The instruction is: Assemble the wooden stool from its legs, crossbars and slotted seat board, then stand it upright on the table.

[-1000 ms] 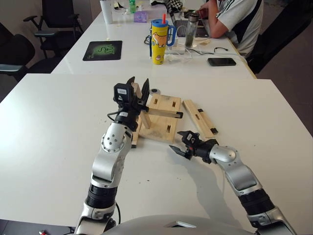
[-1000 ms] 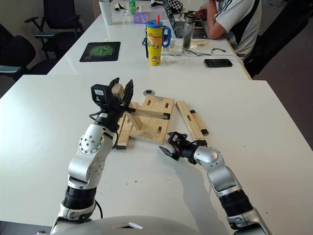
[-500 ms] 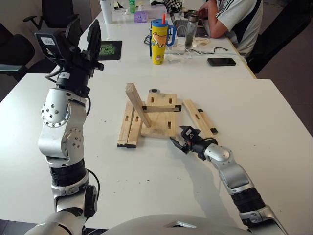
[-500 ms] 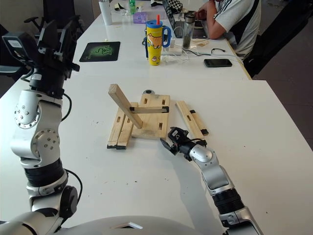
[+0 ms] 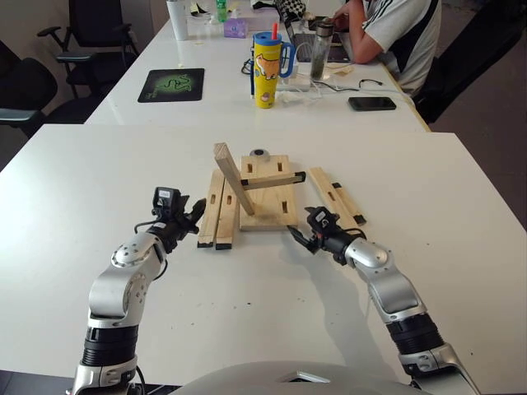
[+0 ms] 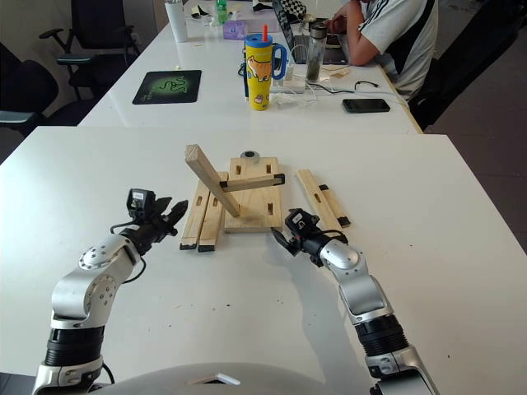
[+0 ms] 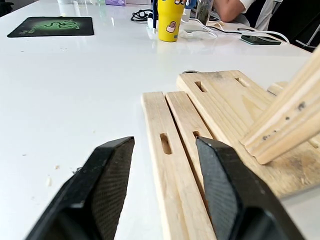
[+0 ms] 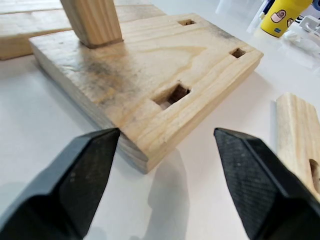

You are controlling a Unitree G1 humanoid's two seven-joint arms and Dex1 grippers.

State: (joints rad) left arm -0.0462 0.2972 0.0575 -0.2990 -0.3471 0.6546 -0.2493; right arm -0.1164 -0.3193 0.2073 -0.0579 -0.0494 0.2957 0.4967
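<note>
My left gripper [image 7: 165, 141] gapes empty, two slats [image 7: 186, 120] just ahead. My right gripper [image 8: 167, 132], open wider and empty, faces the seat board [image 8: 165, 60] corner; the leaning leg [image 8: 92, 22] runs out of frame.

1. Slotted seat board [image 5: 276, 204]: pale wood, lying flat on the tabletop [image 5: 99, 181], its rectangular slots facing up.
2. Leg [image 5: 233, 177]: a square post standing on the board's near-left part, tilted, with its top leaning left.
3. Crossbar [image 5: 276, 181]: thin and dark-tipped, reaching from the leg's middle rightward above the board.
4. Two slotted pieces [image 5: 218, 210]: flat, side by side, just left of the board.
5. Two more pieces [image 5: 336, 196]: flat, just right of it.
</note>
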